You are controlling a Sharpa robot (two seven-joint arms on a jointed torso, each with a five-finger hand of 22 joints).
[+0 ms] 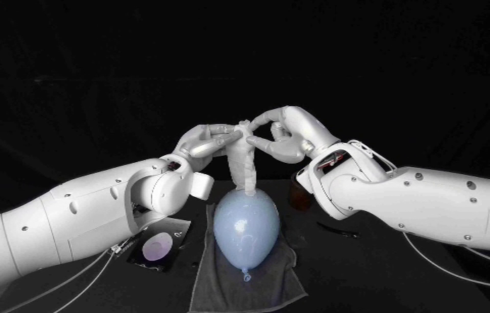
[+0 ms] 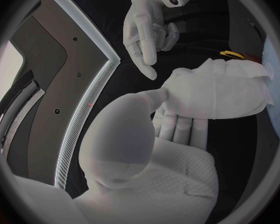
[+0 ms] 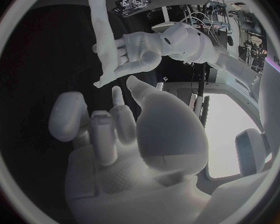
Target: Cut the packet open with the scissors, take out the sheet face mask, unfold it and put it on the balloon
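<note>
Mid-task above the black table [image 1: 347, 288]: the silver left hand [image 1: 209, 143] holds a white sheet face mask [image 1: 245, 168] aloft by its top end, and the mask hangs down as a narrow folded strip. Its lower end reaches the top of the pale blue rubber balloon [image 1: 245, 228], which lies on a dark grey cloth [image 1: 277, 279].

The left wrist view shows the left hand's thumb [image 2: 149, 99] pressing the bunched mask [image 2: 221, 92] against the fingers under it. The silver right hand [image 1: 286, 132] hangs just beside the mask's top end. In the right wrist view its fingers [image 3: 102, 129] stand apart from the thumb with nothing between them, so it appears to hold nothing.

A dark packet with a purple oval on its face [image 1: 155, 248] lies on the table near the left arm, well below the hands.

With the mask out of the packet, the cutting and the taking out look done. The unfolding seems barely begun, since the sheet is a tight strip with no face shape showing. What is left, by this reading, is for the right hand to take a free edge, for both hands to spread the sheet flat, and for them to lay it over the balloon.
</note>
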